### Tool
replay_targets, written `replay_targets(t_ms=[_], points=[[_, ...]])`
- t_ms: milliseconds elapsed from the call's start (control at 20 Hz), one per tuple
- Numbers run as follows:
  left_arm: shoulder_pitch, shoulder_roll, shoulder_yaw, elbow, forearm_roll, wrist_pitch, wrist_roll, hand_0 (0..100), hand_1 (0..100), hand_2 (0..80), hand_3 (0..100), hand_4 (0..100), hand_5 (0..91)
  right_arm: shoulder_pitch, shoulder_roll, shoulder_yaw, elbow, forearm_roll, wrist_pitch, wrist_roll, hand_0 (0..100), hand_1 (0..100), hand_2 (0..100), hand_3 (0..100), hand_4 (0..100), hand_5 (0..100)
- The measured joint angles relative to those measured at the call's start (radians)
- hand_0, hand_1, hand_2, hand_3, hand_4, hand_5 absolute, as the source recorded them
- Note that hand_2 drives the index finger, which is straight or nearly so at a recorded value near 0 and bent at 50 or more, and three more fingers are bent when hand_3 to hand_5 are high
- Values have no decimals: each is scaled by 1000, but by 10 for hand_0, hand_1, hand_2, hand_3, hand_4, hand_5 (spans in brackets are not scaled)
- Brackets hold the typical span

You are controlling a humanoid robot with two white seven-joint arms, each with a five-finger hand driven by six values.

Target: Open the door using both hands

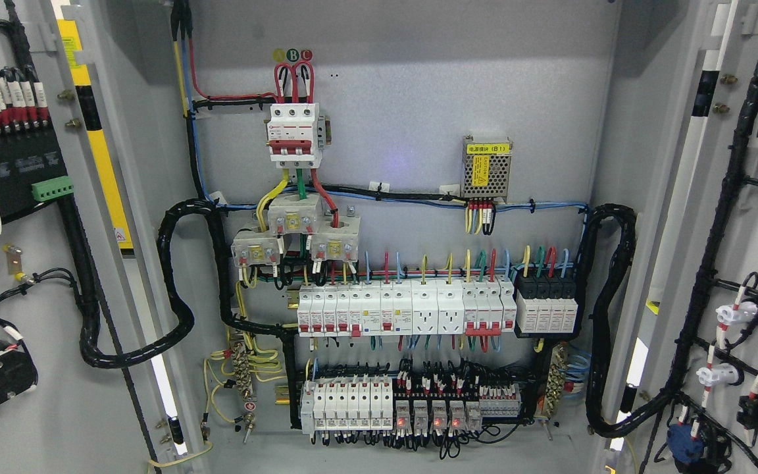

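Head view shows both doors, left door (pixel 30 263) and right door (pixel 734 263), swung wide; I see neither hand, so reaching blind may snag cable bundle (pixel 175 276).

grey back panel (pixel 418 79), breakers (pixel 405 309), wiring (pixel 181 289)

the yellow label (pixel 487 149) on the small power supply (pixel 486 168) ends in "(b1)" (other characters too small to read).
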Motion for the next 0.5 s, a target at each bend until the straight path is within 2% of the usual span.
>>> replay_targets(t_ms=[200,501], points=[[1,-21,-4,54,-20,5,34,0,0,0,42,0,0,-13,3,1,30,7,48,-15,212,112,0,0,0,0],[2,-42,-7,107,-85,7,46,0,0,0,42,0,0,-21,5,-1,61,11,69,-18,212,111,0,0,0,0]])
